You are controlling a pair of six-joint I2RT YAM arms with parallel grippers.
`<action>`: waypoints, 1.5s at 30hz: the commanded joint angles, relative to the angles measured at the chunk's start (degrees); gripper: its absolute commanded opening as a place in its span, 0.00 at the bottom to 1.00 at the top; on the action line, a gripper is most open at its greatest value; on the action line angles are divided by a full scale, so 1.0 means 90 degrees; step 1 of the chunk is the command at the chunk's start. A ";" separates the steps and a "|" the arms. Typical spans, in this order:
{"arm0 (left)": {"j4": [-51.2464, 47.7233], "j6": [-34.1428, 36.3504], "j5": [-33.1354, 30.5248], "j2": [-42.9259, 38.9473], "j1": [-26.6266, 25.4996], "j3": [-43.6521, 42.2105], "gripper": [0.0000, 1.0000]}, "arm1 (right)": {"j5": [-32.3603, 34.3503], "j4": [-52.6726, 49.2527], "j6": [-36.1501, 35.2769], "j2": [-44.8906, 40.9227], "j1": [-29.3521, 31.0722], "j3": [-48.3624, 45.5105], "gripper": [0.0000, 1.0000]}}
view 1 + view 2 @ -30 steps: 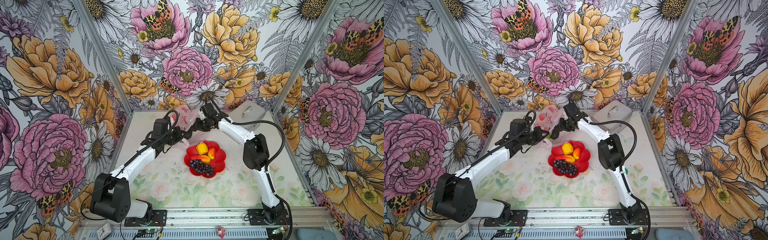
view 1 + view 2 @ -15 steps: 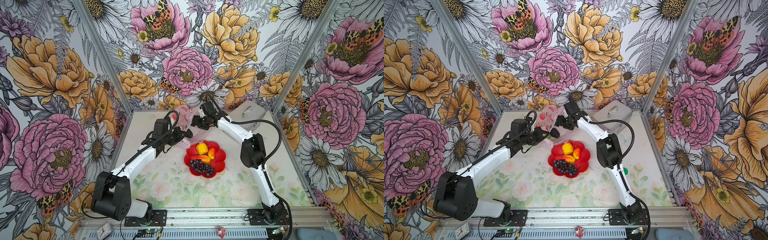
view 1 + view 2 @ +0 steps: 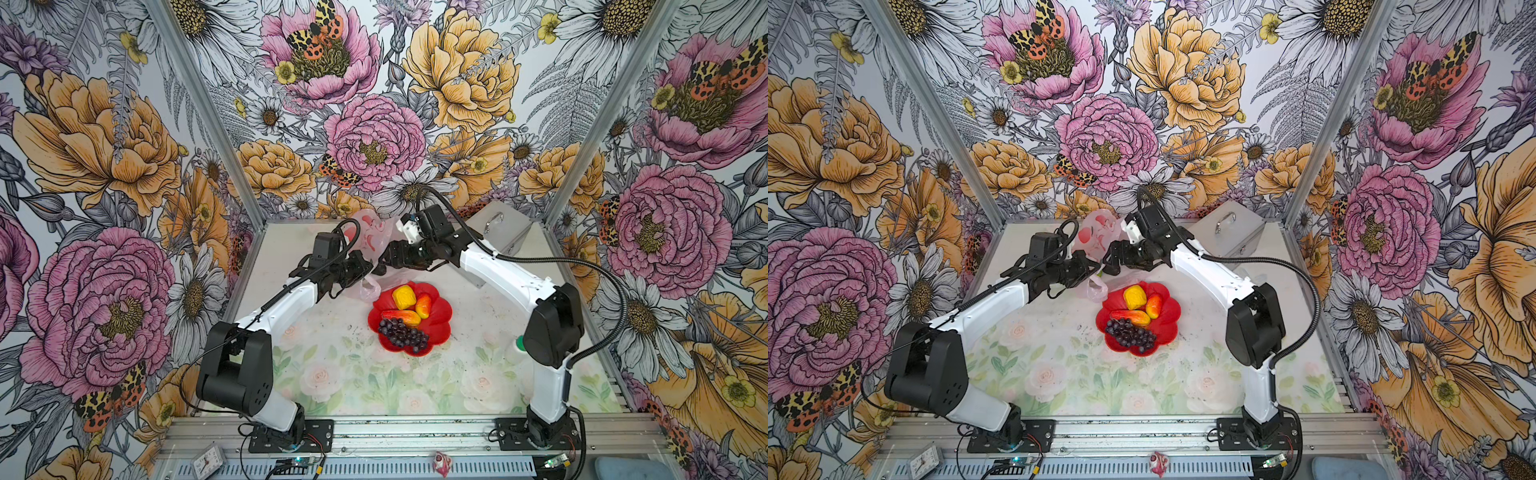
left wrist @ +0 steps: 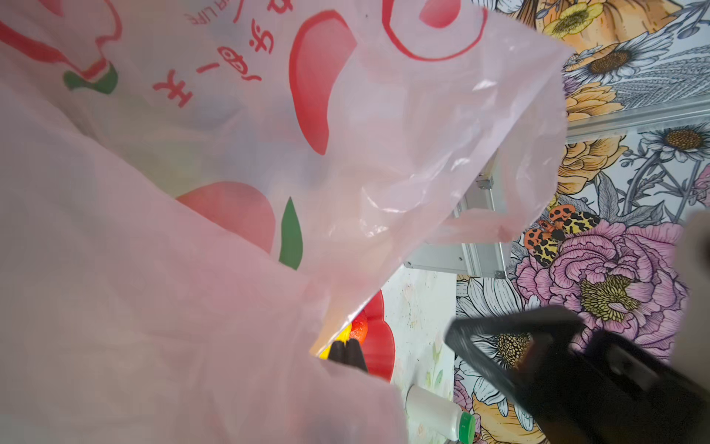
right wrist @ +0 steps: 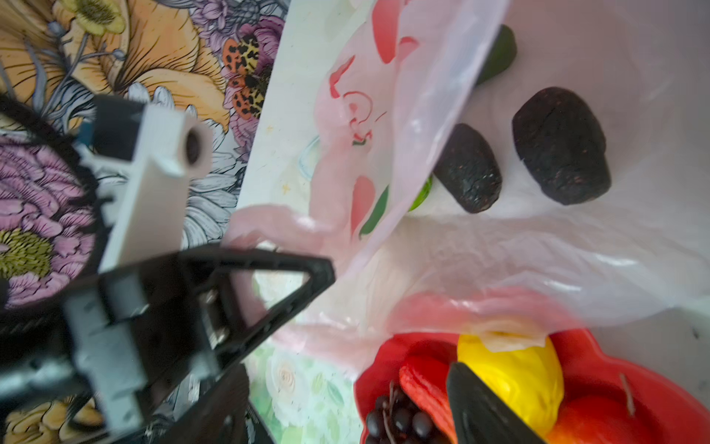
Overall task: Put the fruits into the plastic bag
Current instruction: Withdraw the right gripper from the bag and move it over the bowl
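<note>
Nearest on the worktop [image 3: 332, 374], the red plate [image 3: 441, 332] was seen with four fruits left on it. The grape bunch [image 3: 402, 333] lay at the near edge. Behind it were an elongated red-orange fruit [image 3: 402, 317], a rounder red-orange fruit [image 3: 423, 305] and, at the far side, the yellow lumpy fruit [image 3: 404, 296]. These were judged light, hard and glossy, so likely to slip from an off-centre pinch. A hold across the widest part was thought best, and for the grapes a hold across the cluster rather than on a single berry.

Just beyond the plate, the plastic bag [image 3: 373, 235] was held upright between the arms. The left claw [image 3: 360, 271] was closed tight, with film from the bag's rim draped over it and apparently pinched in it. The right claw [image 5: 392, 321] was spread wide and empty at the bag's mouth. Through that mouth two dark avocados [image 5: 469, 169] were seen lying inside, with a green fruit [image 5: 499, 54] beyond them. The bag was judged thin, limp and prone to folding shut, so best taken at the rim or a handle loop.

Farthest back, the silver case [image 3: 511, 232] stood untouched.
</note>
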 commanded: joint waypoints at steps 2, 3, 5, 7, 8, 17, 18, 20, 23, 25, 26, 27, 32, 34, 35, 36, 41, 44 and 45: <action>-0.0261 0.0023 -0.0028 0.0250 0.0059 0.0315 0.00 | -0.0321 0.0222 -0.0342 -0.0684 -0.0037 -0.0644 0.84; -0.0255 -0.0022 -0.0030 0.0306 0.0058 0.0337 0.00 | -0.0280 0.0228 -0.0372 -0.0785 -0.0038 -0.0774 0.84; -0.0264 -0.0096 0.0020 0.0423 0.0031 0.0410 0.00 | -0.0135 0.0229 -0.0451 -0.0998 -0.0059 -0.1080 0.84; -0.0278 -0.0118 -0.0006 0.0480 0.0000 0.0457 0.00 | -0.0070 0.0239 -0.0485 -0.1184 -0.0105 -0.1317 0.85; -0.0302 -0.0118 -0.0008 0.0511 -0.0016 0.0490 0.00 | -0.0073 0.0256 -0.0487 -0.1270 -0.0136 -0.1439 0.85; -0.0469 -0.0108 0.0002 0.0642 0.0024 0.0588 0.00 | -0.0099 0.0425 -0.0486 -0.1662 -0.0343 -0.2062 0.86; -0.0469 -0.0109 0.0025 0.0660 0.0022 0.0599 0.00 | -0.0102 0.0425 -0.0488 -0.1670 -0.0352 -0.2097 0.86; -0.0485 -0.0100 0.0021 0.0622 0.0005 0.0602 0.00 | -0.0020 0.0427 -0.0483 -0.1722 -0.0352 -0.2192 0.89; -0.0518 -0.0105 0.0004 0.0557 0.0034 0.0589 0.00 | 0.0189 0.0392 -0.0412 -0.1806 -0.0364 -0.2318 0.94; -0.0518 -0.0095 0.0016 0.0546 0.0053 0.0599 0.00 | 0.0248 0.0289 -0.0279 -0.1847 -0.0417 -0.2431 0.99; -0.0518 -0.0091 0.0022 0.0538 0.0049 0.0633 0.00 | 0.0274 0.0166 -0.0246 -0.1866 -0.0423 -0.2477 0.99; -0.0518 -0.0080 0.0036 0.0546 0.0055 0.0648 0.00 | 0.0297 0.0048 -0.0218 -0.1881 -0.0414 -0.2534 1.00; -0.0506 0.0006 0.0005 0.0489 0.0029 0.0712 0.00 | 0.0547 -0.0502 -0.0185 -0.2068 -0.0170 -0.2936 0.99; -0.0513 0.0047 -0.0006 0.0452 0.0021 0.0712 0.00 | 0.0636 -0.0659 -0.0199 -0.2136 -0.0078 -0.3051 0.99; -0.0515 0.0057 -0.0006 0.0435 0.0022 0.0705 0.00 | 0.0687 -0.0749 -0.0198 -0.2158 -0.0027 -0.3074 1.00; -0.0518 0.0058 -0.0023 0.0421 0.0023 0.0687 0.00 | 0.0739 -0.0831 -0.0213 -0.2178 0.0016 -0.3081 0.99; -0.0518 0.0097 -0.0010 0.0371 0.0047 0.0677 0.00 | 0.0989 -0.1155 -0.0208 -0.2148 0.0213 -0.3026 0.99; -0.0501 0.0126 -0.0019 0.0350 0.0040 0.0644 0.00 | 0.1158 -0.1235 -0.0214 -0.2051 0.0326 -0.3020 0.99; -0.0482 0.0127 -0.0019 0.0350 0.0038 0.0639 0.00 | 0.1207 -0.1255 -0.0221 -0.2021 0.0346 -0.3025 0.99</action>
